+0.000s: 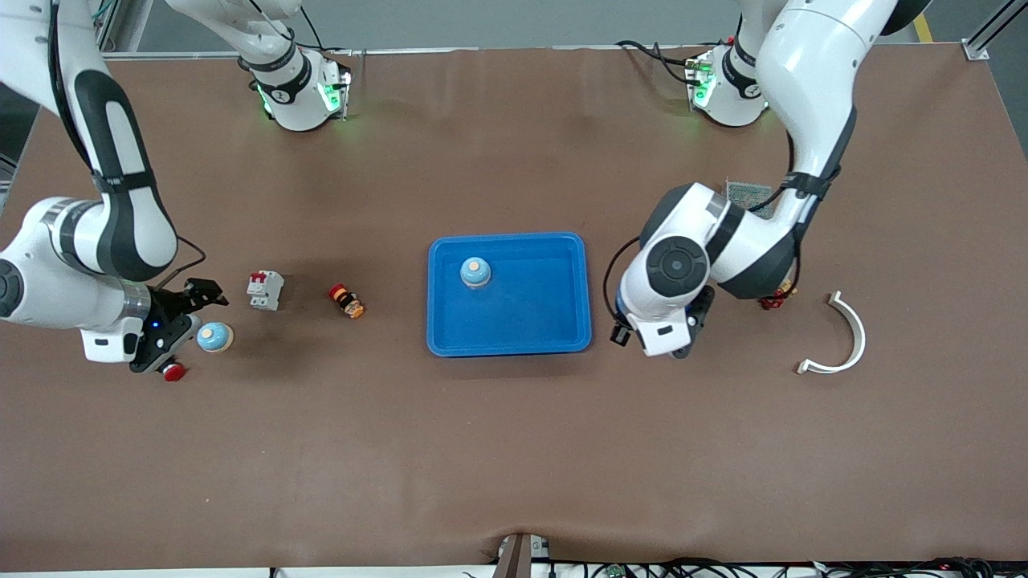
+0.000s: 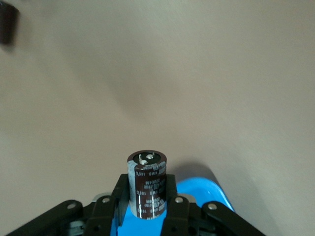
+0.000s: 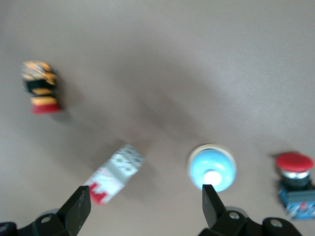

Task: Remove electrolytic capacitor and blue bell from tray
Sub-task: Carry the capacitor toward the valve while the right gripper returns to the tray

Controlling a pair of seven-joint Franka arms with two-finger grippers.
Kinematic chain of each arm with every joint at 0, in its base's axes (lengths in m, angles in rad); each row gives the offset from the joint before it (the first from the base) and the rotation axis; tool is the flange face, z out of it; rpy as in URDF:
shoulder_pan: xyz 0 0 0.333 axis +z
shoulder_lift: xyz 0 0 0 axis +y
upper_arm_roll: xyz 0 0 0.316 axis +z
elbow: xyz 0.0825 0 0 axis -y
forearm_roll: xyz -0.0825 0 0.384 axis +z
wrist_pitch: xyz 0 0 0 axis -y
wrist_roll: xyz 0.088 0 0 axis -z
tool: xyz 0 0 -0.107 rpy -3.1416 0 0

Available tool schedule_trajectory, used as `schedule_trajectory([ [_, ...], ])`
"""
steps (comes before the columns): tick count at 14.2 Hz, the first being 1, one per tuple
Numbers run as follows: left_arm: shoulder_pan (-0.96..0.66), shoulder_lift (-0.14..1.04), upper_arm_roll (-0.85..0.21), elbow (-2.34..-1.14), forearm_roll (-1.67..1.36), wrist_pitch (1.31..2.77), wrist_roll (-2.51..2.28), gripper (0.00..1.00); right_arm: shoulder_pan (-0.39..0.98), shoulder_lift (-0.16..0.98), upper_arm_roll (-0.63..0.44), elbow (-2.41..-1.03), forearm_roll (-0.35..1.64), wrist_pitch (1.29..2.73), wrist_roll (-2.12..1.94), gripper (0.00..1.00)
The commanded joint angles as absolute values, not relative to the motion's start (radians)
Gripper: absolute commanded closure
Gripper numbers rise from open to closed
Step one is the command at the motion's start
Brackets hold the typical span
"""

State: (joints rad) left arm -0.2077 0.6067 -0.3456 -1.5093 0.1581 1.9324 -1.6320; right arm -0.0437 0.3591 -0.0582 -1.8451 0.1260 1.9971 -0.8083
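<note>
The shallow bright-blue rectangular plastic tray (image 1: 509, 337) sits mid-surface on the brown surface (image 1: 514, 449), and one pale-blue dome-shaped bell with a cream button (image 1: 475, 272) rests inside it, toward the corner farthest from the front camera at the right arm's end. The left tool (image 2: 147, 206) is pinching a dark brown cylindrical electrolytic capacitor (image 2: 146, 184) upright between its black fingers, a hold that keeps the can from rolling; it hangs just off the tray's rim toward the left arm's end, so the capacitor looks already lifted clear of the tray, though the front view hides it under the wrist, so its height over the surface is hard to judge. The right tool (image 1: 193, 311) has its fingers spread wide over a second pale-blue dome bell (image 1: 214, 337) standing on the surface toward the right arm's end, which suggests that bell was just set down there. Beside it lie a red mushroom push-button (image 1: 173, 371), a small white circuit breaker with red markings (image 1: 265, 290) and a black-and-orange striped switch (image 1: 347, 301). A white curved plastic bracket (image 1: 843, 337) lies toward the left arm's end.
</note>
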Motion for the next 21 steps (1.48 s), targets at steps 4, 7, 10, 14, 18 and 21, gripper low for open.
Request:
schedule_trajectory([
  [4, -0.078, 0.523, -0.347, -1.634, 0.167, 1.914, -1.418, 1.00, 0.128, 0.213, -0.060, -1.868, 0.140, 1.893, -0.348, 0.00],
  [7, 0.006, 0.509, -0.347, -1.663, 0.169, 1.916, -1.323, 1.00, 0.256, 0.180, -0.060, -1.868, 0.140, 1.888, -0.081, 0.00],
  [10, 0.080, 0.505, -0.347, -1.687, 0.170, 1.922, -1.201, 1.00, 0.403, 0.186, -0.060, -1.867, 0.141, 1.957, 0.194, 0.00],
  [14, 0.132, 0.518, -0.347, -1.713, 0.277, 1.936, -1.138, 1.00, 0.535, 0.210, -0.061, -1.873, 0.140, 2.052, 0.388, 0.00],
  [18, 0.182, 0.532, -0.347, -1.758, 0.314, 2.020, -1.074, 1.00, 0.612, 0.276, -0.061, -1.878, 0.140, 2.161, 0.546, 0.00],
  [21, 0.215, 0.563, -0.345, -1.773, 0.345, 2.060, -1.049, 1.00, 0.669, 0.343, -0.061, -1.878, 0.140, 2.253, 0.617, 0.00],
])
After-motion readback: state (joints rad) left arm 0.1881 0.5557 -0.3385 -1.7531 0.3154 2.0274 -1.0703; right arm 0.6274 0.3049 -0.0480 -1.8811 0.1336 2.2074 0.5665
